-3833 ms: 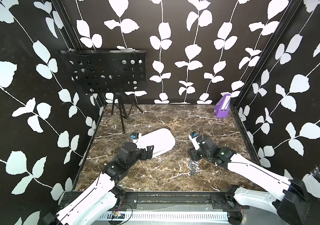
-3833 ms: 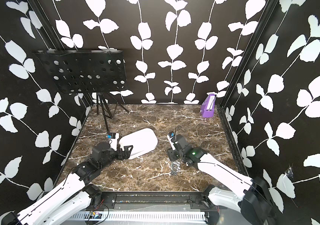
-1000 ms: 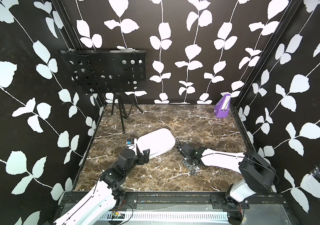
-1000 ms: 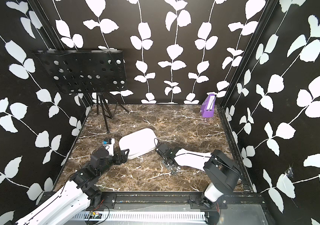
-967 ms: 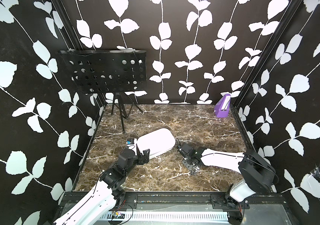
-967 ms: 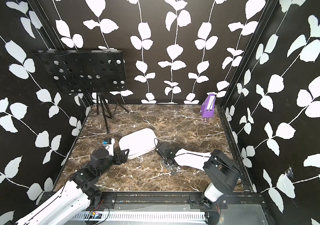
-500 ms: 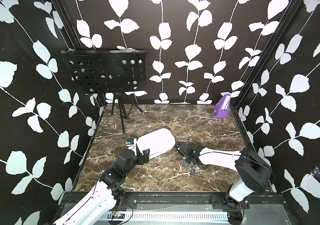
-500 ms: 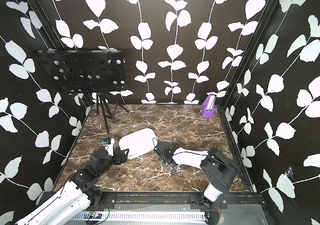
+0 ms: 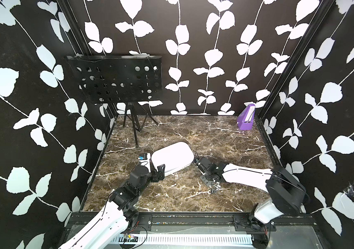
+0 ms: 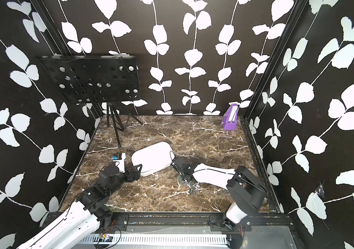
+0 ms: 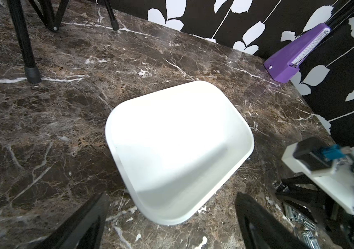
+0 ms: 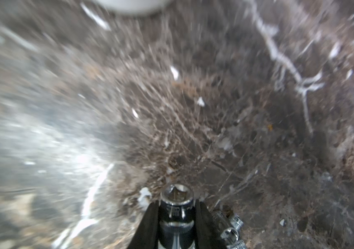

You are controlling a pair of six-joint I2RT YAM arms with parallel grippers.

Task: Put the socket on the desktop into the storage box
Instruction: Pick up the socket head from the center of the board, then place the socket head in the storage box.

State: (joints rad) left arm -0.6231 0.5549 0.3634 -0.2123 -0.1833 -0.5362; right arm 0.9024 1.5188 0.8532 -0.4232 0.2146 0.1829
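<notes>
1 socket (image 12: 177,195) now sits pinched between the 2 black fingers of the right gripper (image 12: 176,207), open end up and low over the bench (image 9: 171,194). We cannot tell whether it has left the marble yet. Several loose sockets (image 12: 230,228) lie just beside it, close against 1 finger.

That grip is the fresh change. 1 second ago this gripper was already at the pile in the top views, and its fingers have since drawn in onto the chrome body. We judge the pick made and the carry still to do: lift, swing to the storage box (image 9: 171,156), release inside. The box lies near, just beyond the gripper, and the left wrist view shows its inside bare. We would lift straight up so the neighbouring sockets are not dragged along.

The left gripper (image 11: 171,197) is spread wide, 1 finger on each side of the box's near corner. We cannot tell whether either touches the rim.

Nearly 4 seconds back, the right forearm reached out higher with the gripper above the pile. Now it lies low across the bench, with the elbow swung inward, away from the right wall. The box has not visibly shifted.
</notes>
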